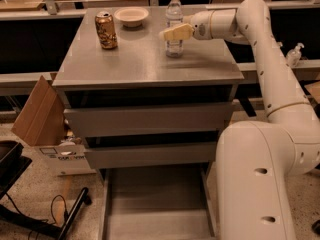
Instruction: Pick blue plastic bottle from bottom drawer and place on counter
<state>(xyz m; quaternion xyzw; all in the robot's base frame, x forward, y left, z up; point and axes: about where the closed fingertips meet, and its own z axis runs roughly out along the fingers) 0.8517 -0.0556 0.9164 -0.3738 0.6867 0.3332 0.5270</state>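
The blue plastic bottle [174,10], clear with a white cap, is upright at the back right of the counter [140,64], its base at the surface. My gripper [173,32] reaches in from the right and is open around the bottle's middle, with one cream finger [176,33] across its front. The bottom drawer [155,204] is pulled open below the cabinet, and its floor shows nothing inside.
A gold-brown can [106,30] and a small white bowl [131,16] stand at the back left of the counter. The two upper drawers [145,121] are closed. A cardboard box [37,116] sits left of the cabinet. A pump dispenser [295,54] stands at right.
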